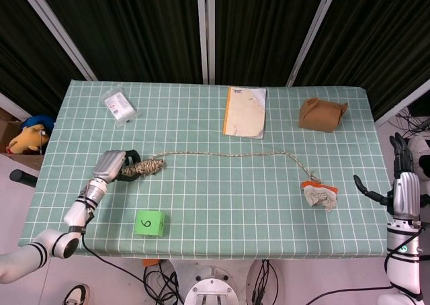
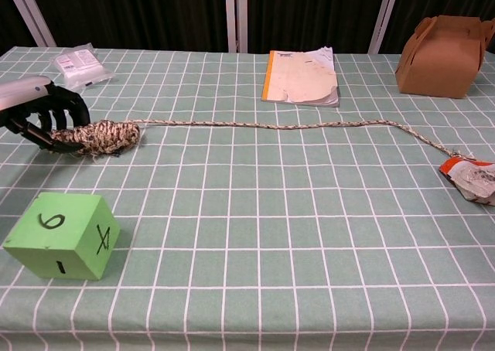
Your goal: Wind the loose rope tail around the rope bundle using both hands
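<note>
My left hand (image 2: pixel 37 117) rests at the left side of the bench (image 1: pixel 201 211), its dark fingers (image 2: pixel 66 111) curled around the near end of the rope bundle (image 2: pixel 104 134), which it holds against the checked green cloth. The bundle lies on its side, pointing right, and the greater part of it shows clear of my fingers. From its right end the loose rope tail (image 2: pixel 278 124) runs out across the bench toward the right, fairly straight through the middle, then bends toward the front edge and ends at a crumpled white and orange tag (image 2: pixel 470 177) lying flat on the cloth. My right hand (image 1: pixel 401 167) is off the right edge of the bench, well apart from the rope, held roughly level with fingers straight and spread and the thumb out to the side; it holds nothing. A green cube (image 2: pixel 63 235) marked with a 6 sits near the front edge, in front of the bundle and apart from it. At the back of the bench lie a small sealed white packet (image 1: pixel 119 105) to the left, a notebook (image 1: pixel 245 111) with an orange spine at centre, and a brown paper box (image 1: pixel 322 114) to the right.
</note>
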